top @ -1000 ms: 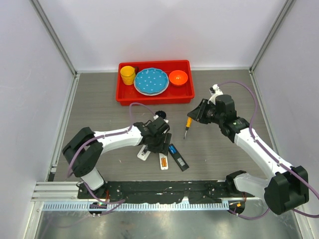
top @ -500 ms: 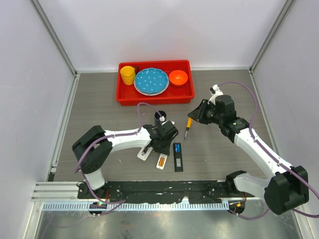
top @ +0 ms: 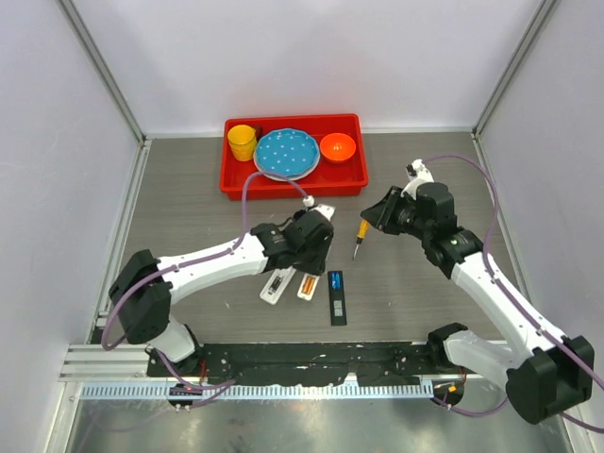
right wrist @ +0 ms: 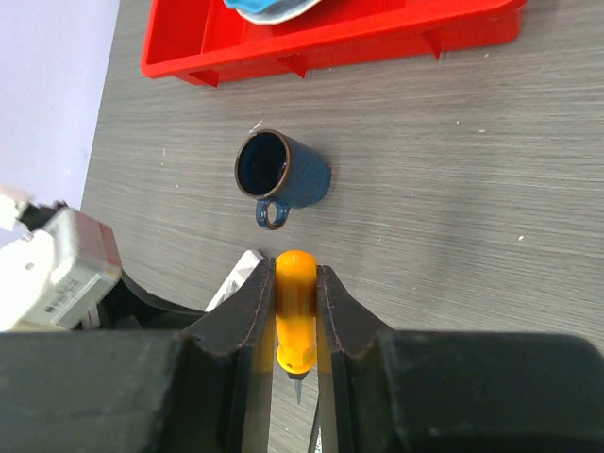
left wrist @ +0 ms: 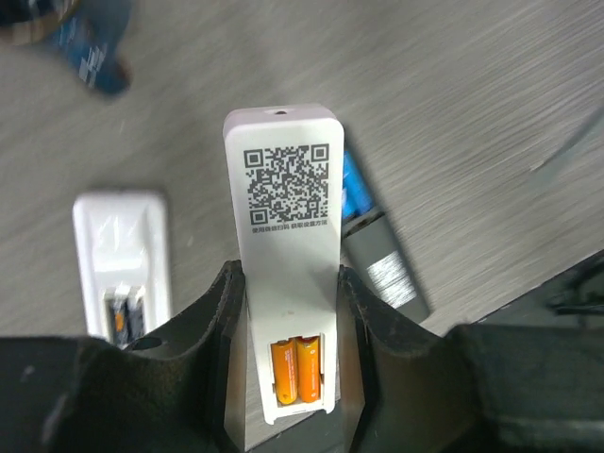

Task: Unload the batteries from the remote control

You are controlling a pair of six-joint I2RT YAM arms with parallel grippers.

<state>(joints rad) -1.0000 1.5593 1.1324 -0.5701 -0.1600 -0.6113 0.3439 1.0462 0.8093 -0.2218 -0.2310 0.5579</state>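
two orange batteries sit in the open end of the white remote, low centre of my left wrist view. my left arm stretches over the desk and my left fingers pinch the remote's sides. my right fingers, right of centre, clamp an orange screwdriver.

1. Top external: high behind the arm bases, looking down over the grey wood-grain table.
2. Left wrist: close above white rectangular plastic remote, shared with top view.
3. Right wrist: low, facing red plastic tray, likewise shared.
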